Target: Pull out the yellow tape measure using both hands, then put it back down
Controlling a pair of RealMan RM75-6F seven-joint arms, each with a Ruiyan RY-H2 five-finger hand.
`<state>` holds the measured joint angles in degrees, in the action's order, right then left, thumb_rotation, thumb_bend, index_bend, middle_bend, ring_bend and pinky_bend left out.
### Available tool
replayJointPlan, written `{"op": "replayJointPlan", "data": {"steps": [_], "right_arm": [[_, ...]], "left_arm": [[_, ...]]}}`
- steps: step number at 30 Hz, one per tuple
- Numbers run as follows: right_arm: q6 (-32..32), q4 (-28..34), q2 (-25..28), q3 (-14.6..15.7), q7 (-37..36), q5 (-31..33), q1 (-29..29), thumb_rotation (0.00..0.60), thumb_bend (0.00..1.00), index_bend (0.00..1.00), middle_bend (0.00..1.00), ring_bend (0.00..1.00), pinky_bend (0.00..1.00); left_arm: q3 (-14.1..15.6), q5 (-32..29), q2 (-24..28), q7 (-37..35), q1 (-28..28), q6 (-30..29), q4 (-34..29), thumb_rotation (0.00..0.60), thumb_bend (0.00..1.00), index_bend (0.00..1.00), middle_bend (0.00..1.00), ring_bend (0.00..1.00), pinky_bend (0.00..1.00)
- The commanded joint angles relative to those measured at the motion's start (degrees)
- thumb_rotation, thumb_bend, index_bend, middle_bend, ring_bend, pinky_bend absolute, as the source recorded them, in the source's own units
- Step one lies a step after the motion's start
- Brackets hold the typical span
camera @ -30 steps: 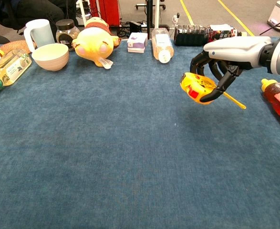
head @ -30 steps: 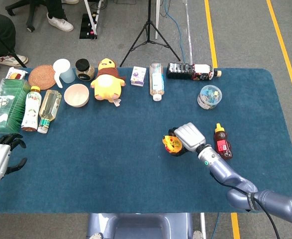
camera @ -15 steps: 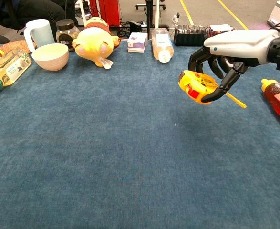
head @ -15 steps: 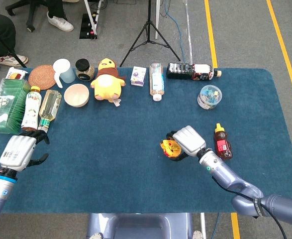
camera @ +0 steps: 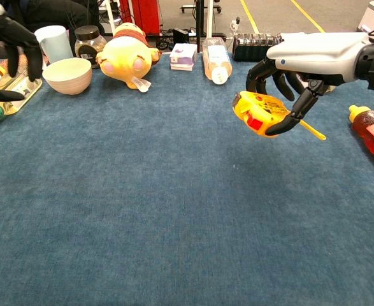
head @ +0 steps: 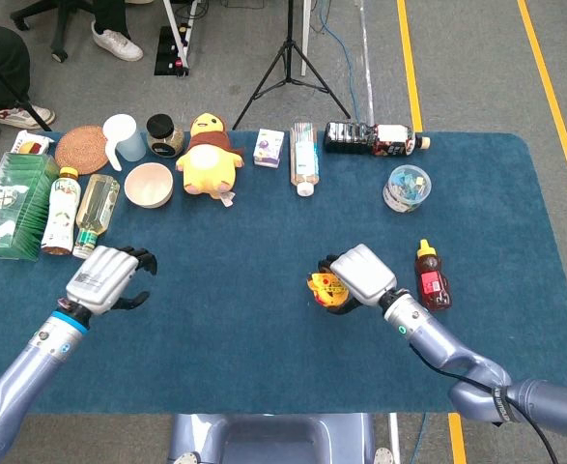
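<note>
Two hands share the blue table (head: 264,367) in the head view, and they sit well apart. The right hand (head: 360,275) is right of centre, its fingers wrapped around the yellow tape measure (head: 326,288), which shows at the hand's left edge — the side facing the other arm. The left hand (head: 102,278) is far over on the left, near the lying bottles (head: 80,211), fingers spread and holding nothing. So the tape measure lies to the right of the free hand, across a wide stretch of cloth, and the line between the two hands runs roughly side to side along the table. The chest view gives the grip more plainly: the right hand (camera: 295,89) holds the tape measure (camera: 258,113) lifted clear of the cloth, dark fingers curled over and under its case, and a thin yellow strip (camera: 312,131) pokes out on the case's right side, pointing away from the left arm and slightly down. The left hand (camera: 5,51) shows only at the upper left corner, open, over the bottles beside the bowl (camera: 67,74). Judging from this, the pull is not yet begun — the free hand has the whole gap to cross, and the strip's end is on the far side of the case from it.
</note>
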<state>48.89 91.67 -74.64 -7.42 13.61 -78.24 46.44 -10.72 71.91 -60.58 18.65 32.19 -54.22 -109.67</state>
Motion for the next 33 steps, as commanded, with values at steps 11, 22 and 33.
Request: {"op": "replayJointPlan", "data": {"steps": [11, 22, 33], "right_arm": [[-0.2, 1.0, 0.4, 0.7, 3.7, -0.8, 0.9, 0.416, 0.22, 0.59, 0.62, 0.60, 0.58], [-0.2, 1.8, 0.1, 0.7, 6.3, 0.2, 1.4, 0.414, 0.22, 0.59, 0.62, 0.60, 0.58], [2.8, 0.1, 0.5, 1.4, 4.1, -3.6, 0.5, 0.418, 0.22, 0.59, 0.62, 0.59, 0.56]], "left_arm": [[-2.1, -6.1, -9.3, 1.3, 11.9, 9.9, 5.1, 0.600, 0.25, 0.44, 0.58, 0.61, 0.75], [-2.9, -7.9, -13.5, -2.2, 18.9, 16.7, 9.7, 0.600, 0.26, 0.44, 0.69, 0.74, 0.80], [-2.2, -5.0, -15.0, -7.2, 24.2, 23.2, 14.1, 0.600, 0.29, 0.40, 0.69, 0.74, 0.80]]}}
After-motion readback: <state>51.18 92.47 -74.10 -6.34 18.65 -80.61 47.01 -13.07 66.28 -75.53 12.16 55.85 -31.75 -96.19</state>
